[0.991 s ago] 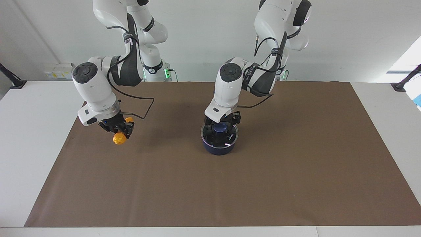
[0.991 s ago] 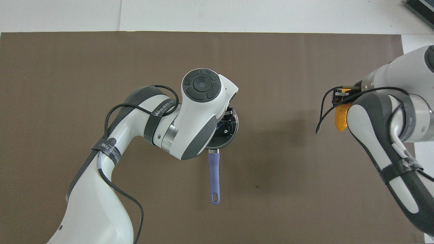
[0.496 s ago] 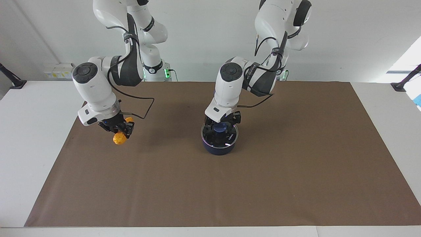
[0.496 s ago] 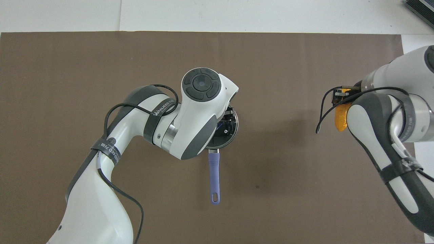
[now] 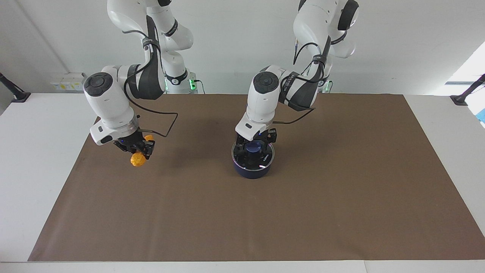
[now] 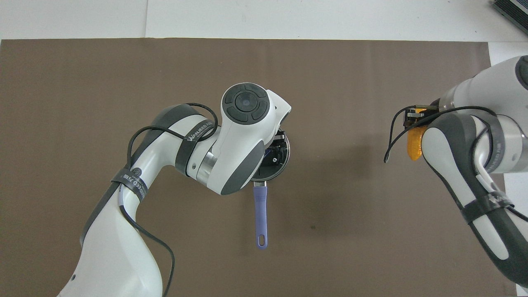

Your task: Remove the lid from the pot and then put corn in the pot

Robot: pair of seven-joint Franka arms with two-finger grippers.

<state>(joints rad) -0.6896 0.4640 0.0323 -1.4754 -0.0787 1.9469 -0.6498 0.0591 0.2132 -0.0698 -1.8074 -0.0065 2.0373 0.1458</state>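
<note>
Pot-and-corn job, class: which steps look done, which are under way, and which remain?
Done: the right claw holds the orange-yellow bumpy corn cob up over the brown mat. Under way: the left claw sits at the glass lid's blue knob. Left: lifting the lid off the navy-blue pot, then dropping corn in.

Right fingers (image 6: 416,117) grip corn (image 6: 413,143); pot (image 6: 275,165) lidded.

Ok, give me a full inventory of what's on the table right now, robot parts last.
pot: 1, dark navy, light blue handle pointing toward the robots, mid-mat.
lid: 1, clear glass, metal rim, blue knob, on the pot.
corn: 1, orange-yellow, held above the mat at the right arm's end.
mat: 1, brown, covering the table.
left gripper: 1, black, fingers on either side of the lid's knob.
right gripper: 1, black, shut on the corn.
</note>
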